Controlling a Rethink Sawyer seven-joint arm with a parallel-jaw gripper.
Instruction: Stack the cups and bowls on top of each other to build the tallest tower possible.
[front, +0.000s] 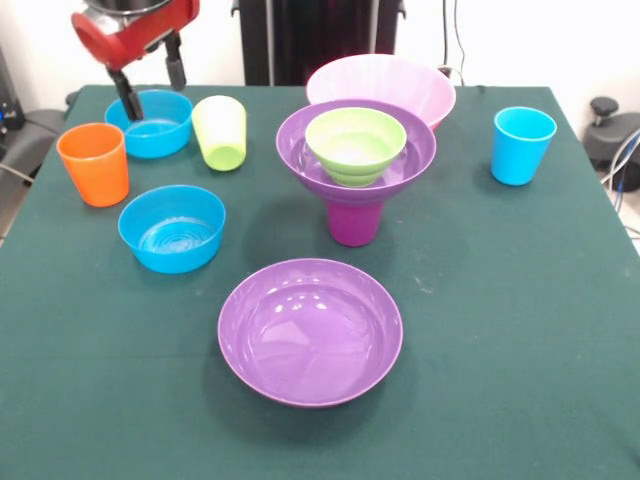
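My claw (151, 92) hangs at the table's (520, 330) far left corner, fingers (128, 100) spread apart and holding nothing. One dark finger dips at the near-left rim of the far blue bowl (150, 124); whether it touches the rim I cannot tell. The other finger hangs above that bowl's opening, clear of it.

The tower (356, 170) stands near the table's middle, a little toward the far side. Its base is the purple cup (354, 220), upright. A wide purple bowl (356, 148) sits on the cup's mouth, and the small ribbed green bowl (355, 145) nests inside that, its rim rising above the purple one. The stack looks level.

Right behind the tower, the big pink bowl (385, 85) sits upright; the tower hides its lower front edge. The lime cup (220, 132) lies just right of the far blue bowl, on its side with its narrow end nearer. The orange cup (94, 164) stands upright at the left edge, just in front of that bowl. The second blue bowl (172, 228) sits in front of both, open side up, empty. The other wide purple bowl (310, 330) lies alone in the near middle, also empty. The light blue cup (522, 145) stands upright, well apart at the far right.
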